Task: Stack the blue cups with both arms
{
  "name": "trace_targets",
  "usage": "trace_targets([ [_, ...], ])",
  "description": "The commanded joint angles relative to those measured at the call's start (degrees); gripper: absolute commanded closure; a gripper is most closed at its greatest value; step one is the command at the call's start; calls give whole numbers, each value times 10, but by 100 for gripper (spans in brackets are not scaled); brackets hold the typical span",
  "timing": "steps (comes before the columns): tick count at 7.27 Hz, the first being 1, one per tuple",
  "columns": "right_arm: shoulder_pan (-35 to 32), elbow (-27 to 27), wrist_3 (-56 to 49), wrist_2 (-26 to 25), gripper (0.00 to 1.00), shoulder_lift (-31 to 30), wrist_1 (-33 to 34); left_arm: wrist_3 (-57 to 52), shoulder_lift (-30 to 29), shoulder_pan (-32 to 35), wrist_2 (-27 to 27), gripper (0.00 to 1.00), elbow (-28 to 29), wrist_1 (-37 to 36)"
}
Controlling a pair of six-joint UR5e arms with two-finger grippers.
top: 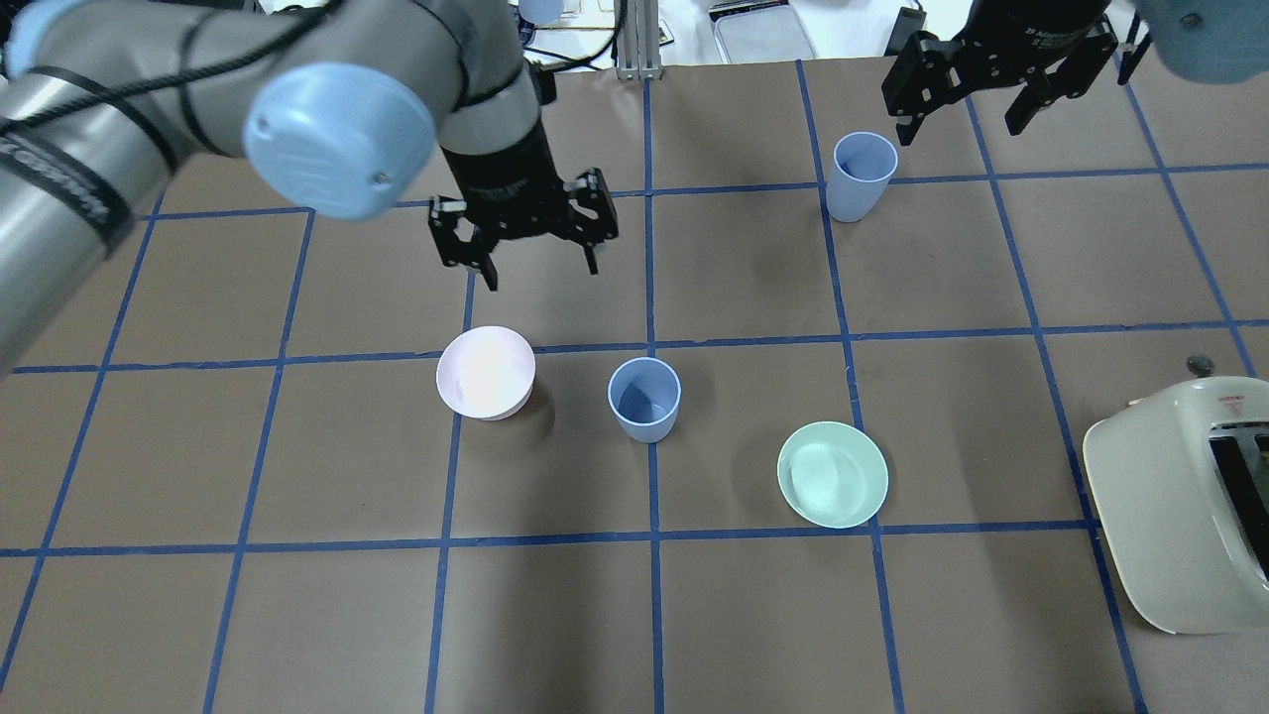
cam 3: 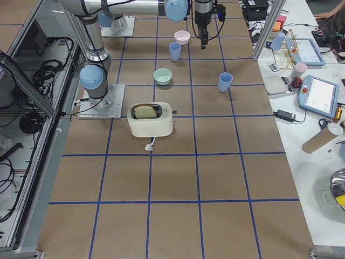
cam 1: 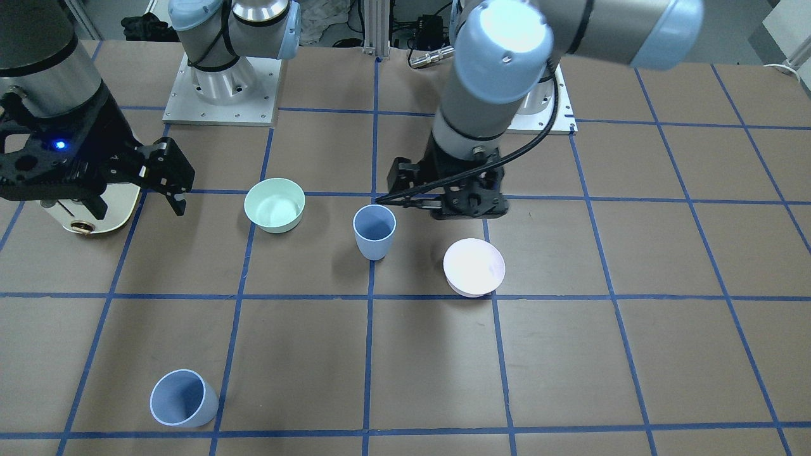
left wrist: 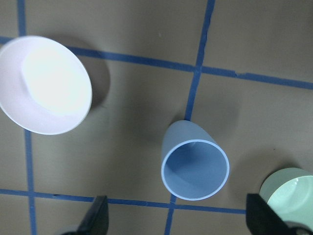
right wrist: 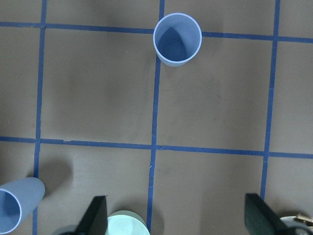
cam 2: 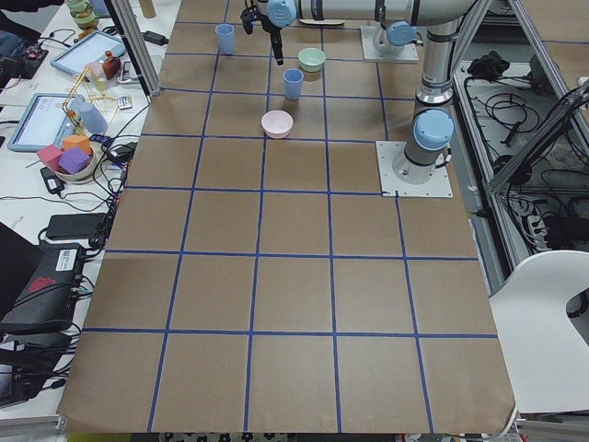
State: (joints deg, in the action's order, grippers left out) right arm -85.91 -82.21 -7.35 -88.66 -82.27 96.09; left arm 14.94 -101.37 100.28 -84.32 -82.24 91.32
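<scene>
Reaching stage, I'd say: the left hand hangs open near the mid-bench blue cup, the right hand open near the operators'-edge blue cup; only the right must next lower around its cup.

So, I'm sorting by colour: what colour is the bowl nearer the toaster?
The bowl is mint green, clearest in the overhead view.

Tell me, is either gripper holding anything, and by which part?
Nothing is held: the left gripper and right gripper hang open and empty, and both matte periwinkle-blue plastic cups stand untouched.
</scene>
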Motion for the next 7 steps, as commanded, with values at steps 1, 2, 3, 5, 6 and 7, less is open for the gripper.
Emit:
trace_targets([
  [1, 16, 49, 5, -2, 0, 73, 53, -80, 70, -72, -8, 0, 34, 37],
  [2, 21, 115, 5, -3, 0, 139, 52, -96, 93, -72, -14, 0, 22, 40],
  [3, 30, 177, 5, 0, 0, 202, 49, -96, 113, -75, -37, 0, -31, 18],
  [5, 31, 204, 5, 2, 0, 279, 58, -97, 136, -77, -44, 0, -88, -75],
  [6, 31, 202, 6, 1, 0, 300, 68, -102, 137, -77, -43, 0, -86, -70],
  [7, 31, 196, 4, 4, 0, 310, 68, -103, 136, -81, -44, 0, -85, -70],
])
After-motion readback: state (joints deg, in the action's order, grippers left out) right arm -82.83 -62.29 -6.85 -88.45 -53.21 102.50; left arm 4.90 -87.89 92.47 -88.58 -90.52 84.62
